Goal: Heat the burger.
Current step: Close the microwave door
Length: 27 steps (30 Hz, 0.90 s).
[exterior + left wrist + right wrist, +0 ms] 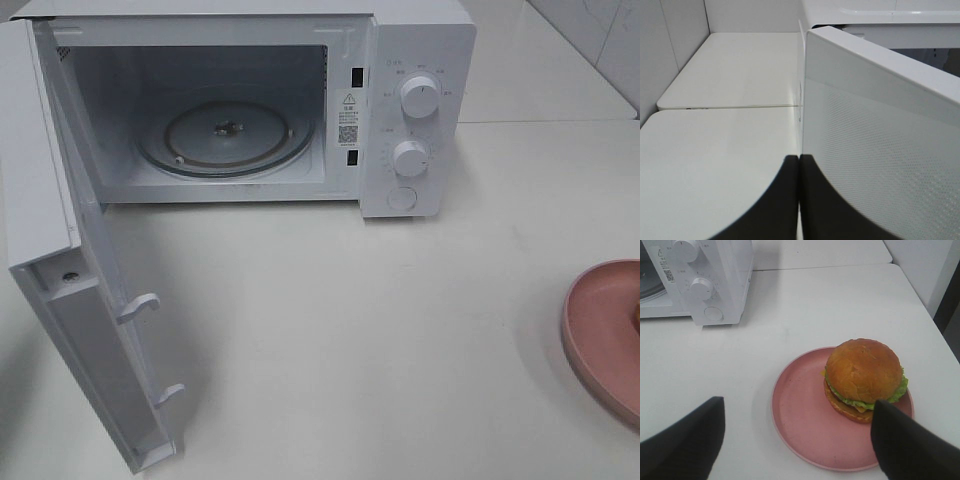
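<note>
White tabletop (pixel 380 340) bearing a white microwave (pixel 420 110) at the rear, its door (pixel 90 340) swung open to the left over the surface, and a round pink plate (pixel 805 425) at the right edge, well apart from the microwave, with the burger (pixel 863 377) resting on it.

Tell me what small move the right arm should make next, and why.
Probably lower the right gripper around the burger and close. Its fingers stand open and empty above the pink plate, the burger sits there untouched, and the microwave door already stands open.
</note>
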Motion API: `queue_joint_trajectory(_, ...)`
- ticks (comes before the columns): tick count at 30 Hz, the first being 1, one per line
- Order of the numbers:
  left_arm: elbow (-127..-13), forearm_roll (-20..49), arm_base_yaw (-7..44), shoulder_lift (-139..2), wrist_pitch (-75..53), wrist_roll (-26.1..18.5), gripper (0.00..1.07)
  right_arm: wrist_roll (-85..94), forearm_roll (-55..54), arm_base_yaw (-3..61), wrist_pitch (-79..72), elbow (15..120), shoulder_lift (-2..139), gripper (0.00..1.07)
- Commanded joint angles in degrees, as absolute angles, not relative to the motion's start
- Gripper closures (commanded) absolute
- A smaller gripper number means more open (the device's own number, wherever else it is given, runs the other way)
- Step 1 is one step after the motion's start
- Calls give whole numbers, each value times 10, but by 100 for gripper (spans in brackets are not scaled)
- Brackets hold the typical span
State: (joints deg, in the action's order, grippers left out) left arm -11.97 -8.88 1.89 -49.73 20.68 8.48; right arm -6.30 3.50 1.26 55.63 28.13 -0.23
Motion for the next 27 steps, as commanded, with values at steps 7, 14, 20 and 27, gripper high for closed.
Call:
queue_joint_trajectory(7, -119, -248, 18, -592, 318, 193, 107, -58, 35, 9, 552, 280, -18, 31)
queue_joint_trajectory(14, -120, -310, 19, -691, 418, 231, 107, -58, 35, 9, 552, 280, -18, 31)
queue_joint_trajectory(20, -123, -311, 19, -743, 480, 231, 107, -58, 35, 9, 552, 280, -18, 31)
queue_joint_trajectory(27, -128, -304, 33, -802, 529, 213, 107, -58, 35, 9, 552, 280, -18, 31)
